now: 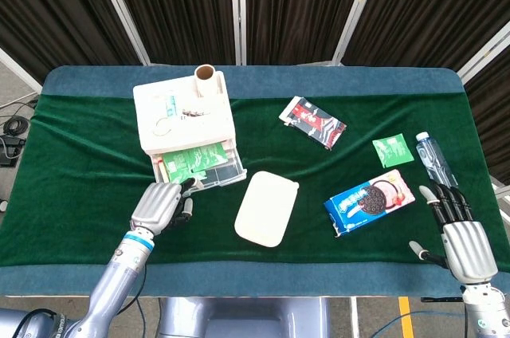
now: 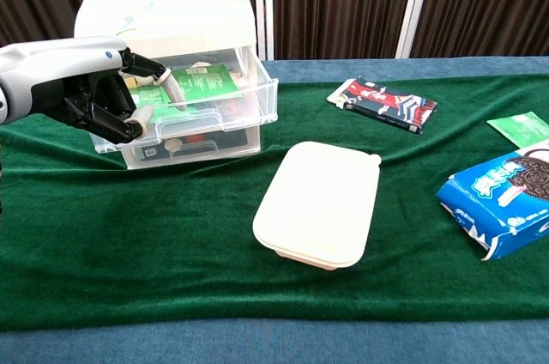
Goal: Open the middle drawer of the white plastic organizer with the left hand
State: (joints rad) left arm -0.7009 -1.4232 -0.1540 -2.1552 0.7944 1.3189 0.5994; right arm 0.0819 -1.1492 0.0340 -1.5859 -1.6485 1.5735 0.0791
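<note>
The white plastic organizer (image 1: 183, 119) (image 2: 167, 16) stands at the table's back left. Its clear middle drawer (image 1: 201, 167) (image 2: 210, 98) is pulled partway out, and green packets show inside it. My left hand (image 1: 163, 204) (image 2: 90, 94) is at the drawer's front left corner, the fingers over the rim and the thumb against the front wall, pinching it. The bottom drawer (image 2: 193, 142) is closed. My right hand (image 1: 460, 234) rests at the front right of the table with its fingers spread and nothing in it; the chest view does not show it.
A cream lidded container (image 1: 267, 208) (image 2: 319, 203) lies just right of the drawer's front. Further right lie a blue cookie pack (image 1: 369, 201) (image 2: 506, 197), a dark snack packet (image 1: 312, 122) (image 2: 383, 104), a green sachet (image 1: 393, 149) and a water bottle (image 1: 434, 159). A cardboard roll (image 1: 205, 75) stands on the organizer.
</note>
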